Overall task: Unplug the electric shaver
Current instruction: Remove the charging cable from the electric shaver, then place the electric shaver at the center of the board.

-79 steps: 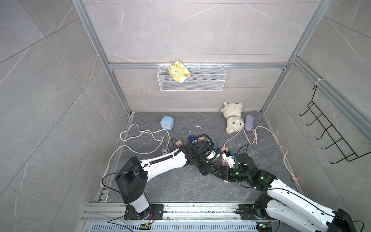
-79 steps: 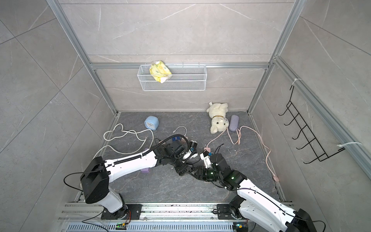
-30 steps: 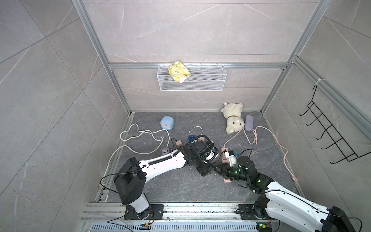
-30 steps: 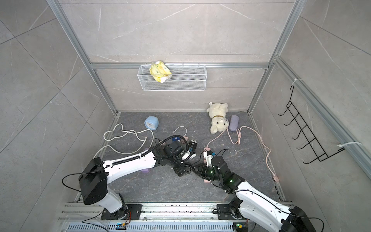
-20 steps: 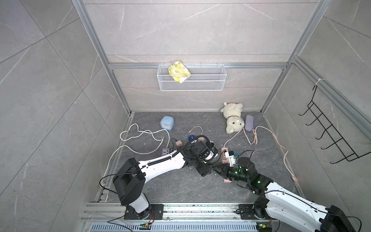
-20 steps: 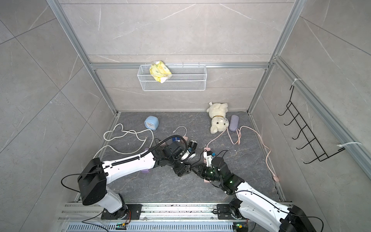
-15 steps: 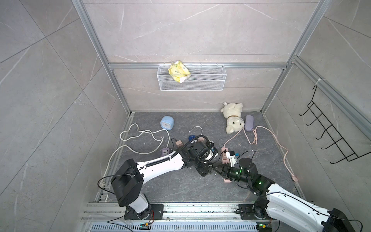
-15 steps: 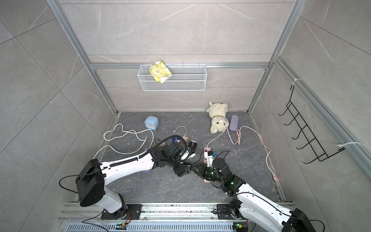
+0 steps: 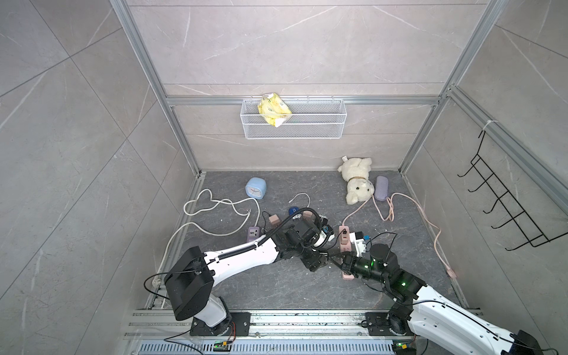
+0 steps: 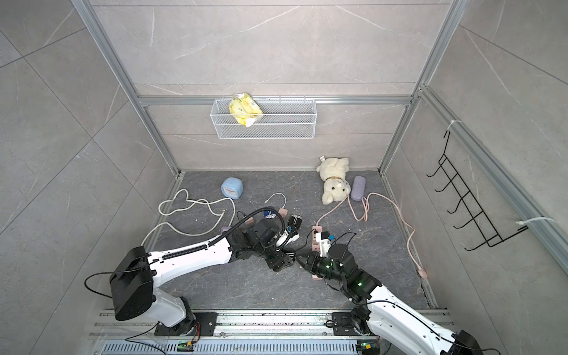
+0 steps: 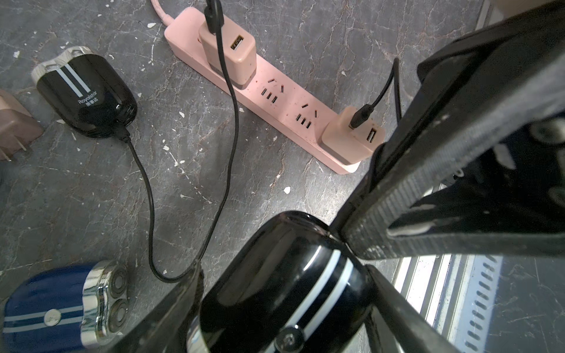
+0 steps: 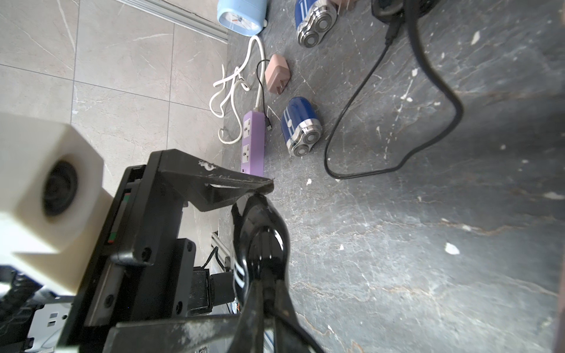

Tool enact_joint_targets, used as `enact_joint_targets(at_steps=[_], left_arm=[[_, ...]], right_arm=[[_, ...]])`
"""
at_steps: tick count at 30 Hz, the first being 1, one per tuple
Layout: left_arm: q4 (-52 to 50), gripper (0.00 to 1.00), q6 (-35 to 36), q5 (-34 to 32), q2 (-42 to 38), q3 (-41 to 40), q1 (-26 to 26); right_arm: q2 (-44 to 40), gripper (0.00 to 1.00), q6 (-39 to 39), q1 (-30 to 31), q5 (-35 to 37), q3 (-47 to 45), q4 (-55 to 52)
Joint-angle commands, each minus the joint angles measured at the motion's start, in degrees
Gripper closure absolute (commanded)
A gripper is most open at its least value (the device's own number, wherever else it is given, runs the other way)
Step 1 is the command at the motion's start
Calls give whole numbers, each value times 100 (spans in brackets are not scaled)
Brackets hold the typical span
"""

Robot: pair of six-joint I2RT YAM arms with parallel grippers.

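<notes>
The electric shaver point(image 11: 284, 284) is glossy black with two white stripes. My left gripper point(image 11: 282, 275) holds it, one finger on each side of its body, just above the floor. The shaver point(image 12: 260, 232) also shows end-on in the right wrist view. My right gripper point(image 12: 266, 287) is shut on the black cable plug point(image 12: 266, 273) at that end. In both top views the left gripper point(image 9: 319, 261) and right gripper point(image 9: 336, 262) meet tip to tip near the front middle, hiding the shaver.
A pink power strip point(image 11: 287, 107) with two pink adapters point(image 11: 227, 58) lies just behind the grippers. A second black shaver point(image 11: 85, 94) with its cable, blue shavers point(image 12: 301, 128), a purple strip point(image 12: 253, 143), a blue clock point(image 9: 256, 189) and a teddy point(image 9: 356, 181) lie around.
My right gripper closed on the plug. The left arm kept hold of the shaver and barely shifted.
</notes>
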Motion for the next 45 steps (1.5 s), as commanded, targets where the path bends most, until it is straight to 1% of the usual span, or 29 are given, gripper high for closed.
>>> enact_joint_targets(at_steps=[1, 10, 16, 18, 20, 23, 26, 28, 32, 38, 45], left_arm=[[-441, 59, -91, -8, -155, -170, -13], [-425, 64, -212, -161, -128, -338, -16], [-426, 64, -319, -265, -144, -397, -16], [-461, 63, -458, -539, -154, -395, -9], [-541, 60, -630, -858, -125, -373, 1], [-695, 60, -1006, -1326, -36, -349, 31], [-762, 60, -1346, -1528, 38, -403, 61], [-754, 59, -1549, -1568, 69, -479, 91], [-801, 59, -1871, -1645, 151, -600, 125], [-852, 58, -2369, -1734, 241, -801, 276], [-640, 56, -2816, -1700, 267, -1104, 299]], right_arm=[[-139, 100, -126, -67, 665, 18, -451], [-514, 100, -391, -67, 972, 179, -1245], [-625, 100, -432, -67, 986, 175, -1360], [-432, 100, -473, -67, 816, 255, -1305], [-46, 100, -729, -67, 510, 364, -1290], [745, 100, -991, -67, -1, 449, -1089], [1380, 100, -1108, -34, -310, 454, -740], [1616, 100, -1156, 12, -316, 463, -632], [1716, 100, -1278, 99, -172, 558, -784], [1612, 100, -1625, 127, 32, 856, -1439], [1568, 100, -1814, 144, 143, 974, -1815]])
